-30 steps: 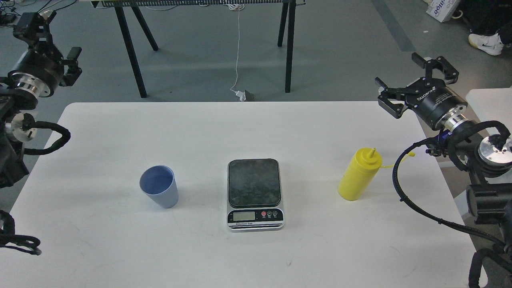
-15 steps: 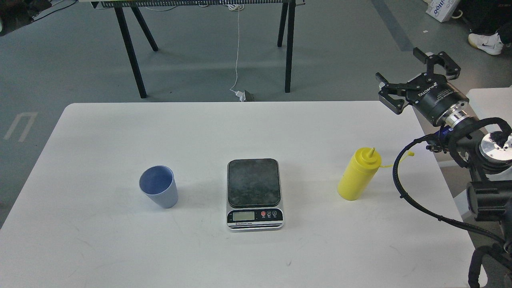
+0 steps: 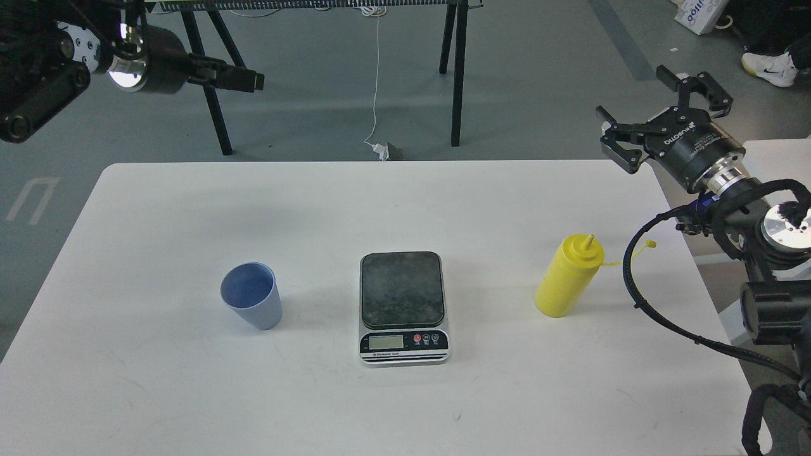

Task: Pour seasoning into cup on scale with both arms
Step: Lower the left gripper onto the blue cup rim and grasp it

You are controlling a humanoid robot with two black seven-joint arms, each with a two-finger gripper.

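The light-blue cup (image 3: 251, 304) stands upright on the white table (image 3: 190, 209), left of the scale (image 3: 403, 307), whose dark platform is bare. The yellow seasoning bottle (image 3: 567, 277) stands upright right of the scale, its cap hanging on a tether (image 3: 645, 247). My right gripper (image 3: 647, 115) is open and empty, raised off the table's far right corner, above and behind the bottle. My left gripper (image 3: 244, 79) is at the top left, high beyond the table's far edge, pointing right. It is seen side-on and dark, so its fingers cannot be told apart.
Black trestle legs (image 3: 212, 88) and a white cable with a plug (image 3: 380, 149) are on the grey floor behind the table. My right arm's cables (image 3: 659, 316) loop over the table's right edge. A white surface (image 3: 776, 158) lies at the far right.
My left arm has moved from the left edge to the top left, gripper pointing right. My right gripper shifted slightly up and right. Cup, scale and bottle have not moved.
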